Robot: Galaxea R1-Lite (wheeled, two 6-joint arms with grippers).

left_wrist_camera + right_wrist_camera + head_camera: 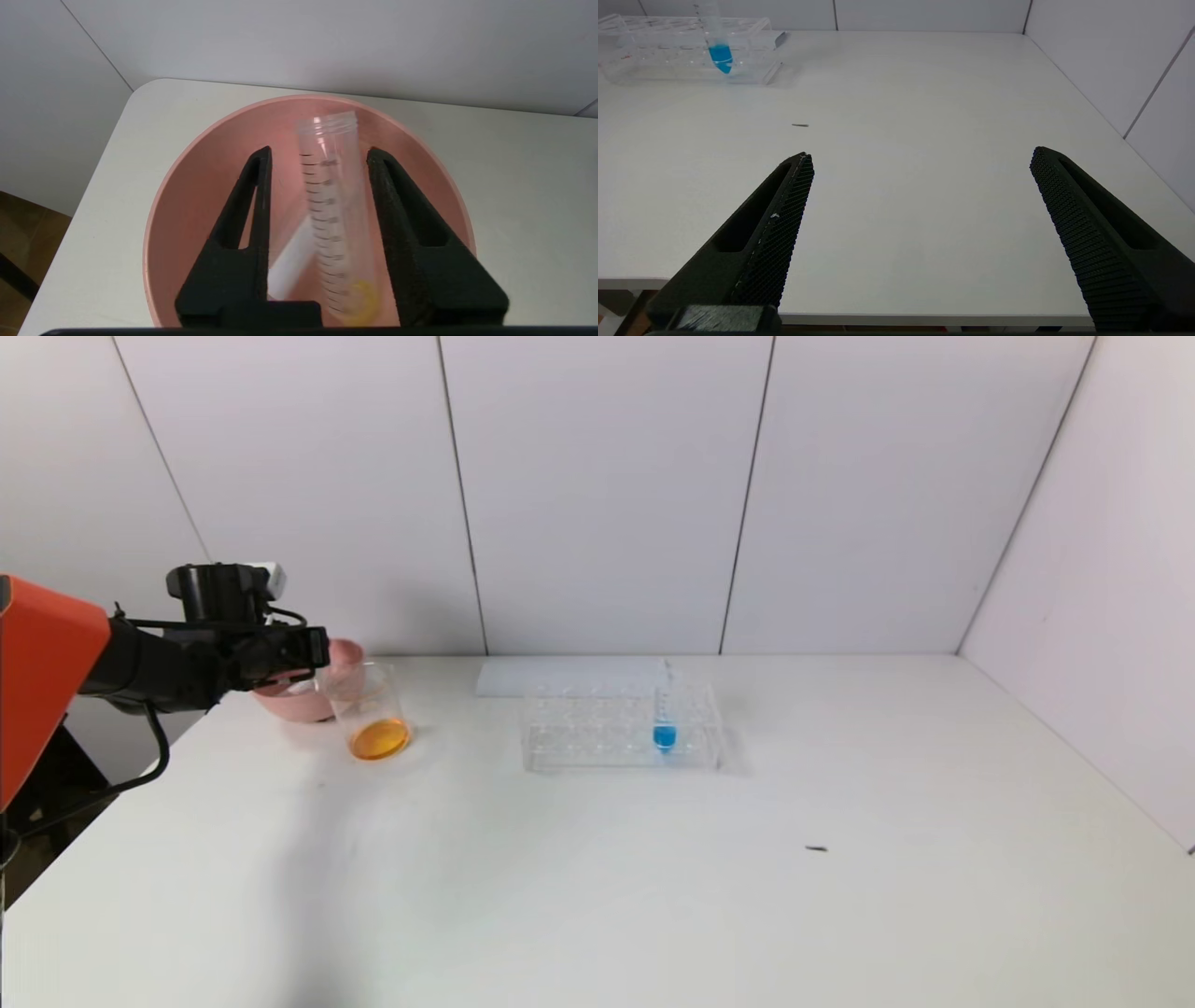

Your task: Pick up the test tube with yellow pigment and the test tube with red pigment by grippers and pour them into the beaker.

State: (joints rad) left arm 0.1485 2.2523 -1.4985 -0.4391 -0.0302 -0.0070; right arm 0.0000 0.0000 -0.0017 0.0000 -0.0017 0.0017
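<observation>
Left gripper (pixel 317 156): over the round pink bowl (pixel 187 196) at the desk's (pixel 597 896) far left, jaws parted, gripping nothing; the clear graduated test tube with yellow residue (pixel 334 210) lies loose between them, inside the bowl.
Right gripper (pixel 920 161): parked low over the near right desk edge, wide open, empty.
Small clear glass beaker (pixel 369 709): just beside the bowl, orange liquid in its bottom.
Red tube: cannot spot it.
Handling: the tube looks light, smooth, slippery; I'd take it mid-barrel, gently.
Clear plastic rack (pixel 621 733): holds only a blue-tipped tube (pixel 664 709).
</observation>
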